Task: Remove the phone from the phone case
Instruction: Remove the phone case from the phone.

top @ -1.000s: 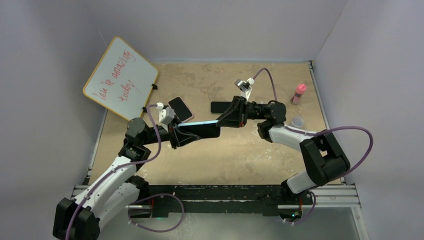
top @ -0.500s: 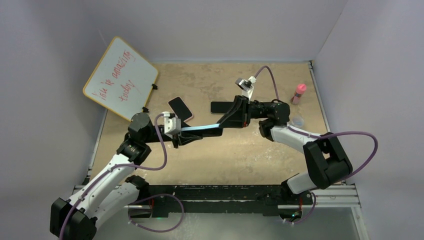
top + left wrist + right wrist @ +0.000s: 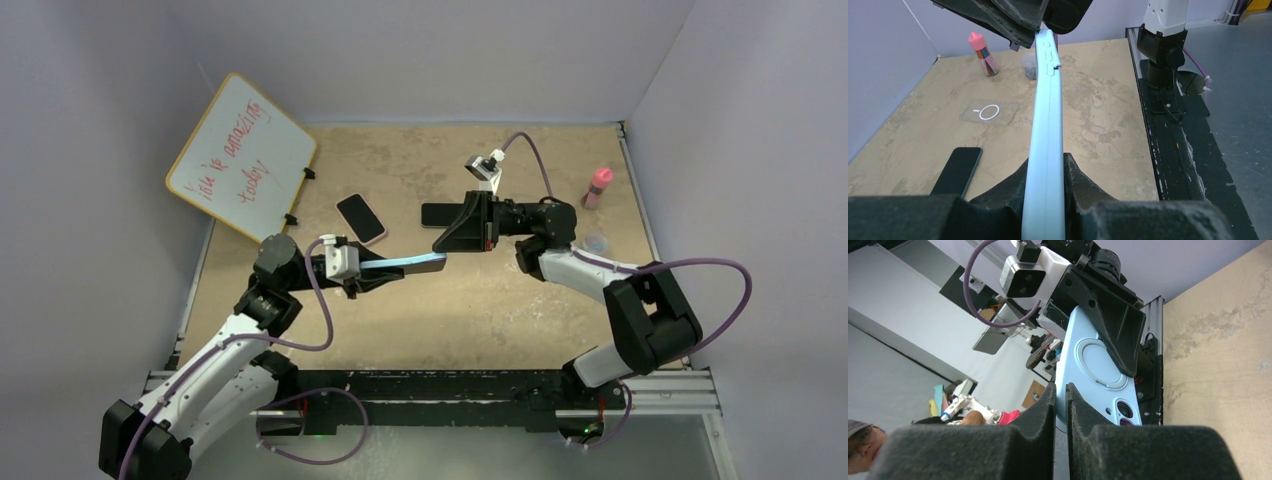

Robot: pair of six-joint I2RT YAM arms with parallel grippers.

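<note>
Phone case [image 3: 1048,115] held edge-on, left gripper [image 3: 1046,169] clamped on one end, right gripper [image 3: 1061,396] seemingly pinching the other

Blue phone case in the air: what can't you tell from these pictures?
- Whether a phone is inside the blue case: top and left wrist views show its thin edge, right wrist view its back.
- Its near end, left wrist view: buried between the fingers of the left claw, cut by the bottom edge.
- What the right claw pinches, right wrist view: its fingers cover that corner.
- Whiteboard writing, top view: too small.
</note>
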